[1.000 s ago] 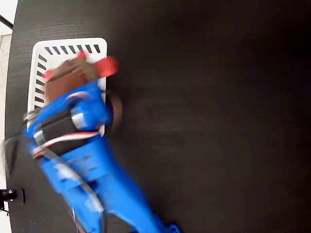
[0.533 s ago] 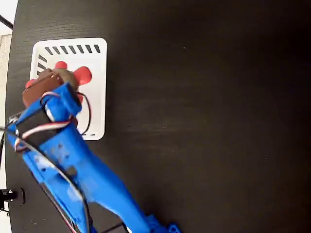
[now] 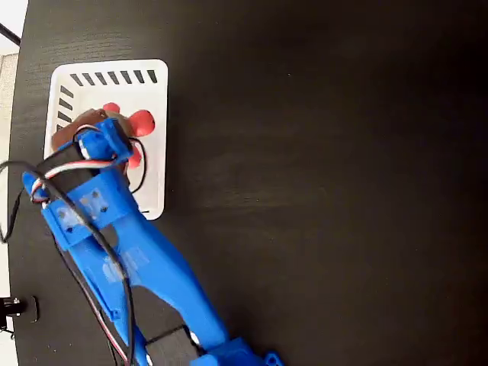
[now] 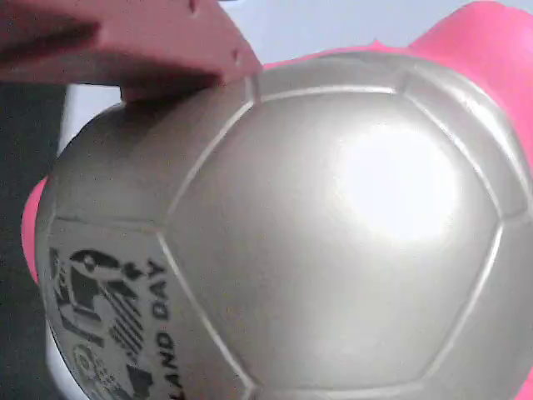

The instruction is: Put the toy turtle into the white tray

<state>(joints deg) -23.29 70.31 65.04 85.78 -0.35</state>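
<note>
Over the tray [image 3: 152, 99], low inside its walls, sits the turtle [image 3: 122, 126], whether resting on the floor I cannot tell; its glossy domed shell looks hard, light and slippery, so the flanks under the dome seem the surest hold. The gripper [image 3: 99, 137] hides most of it; one finger [image 4: 133, 42] presses the shell, so it seems clamped on the turtle.

arm [image 3: 145, 267]: blue, reaching up-left | end effector [image 3: 95, 133]: fingers hidden, closure unclear
</note>
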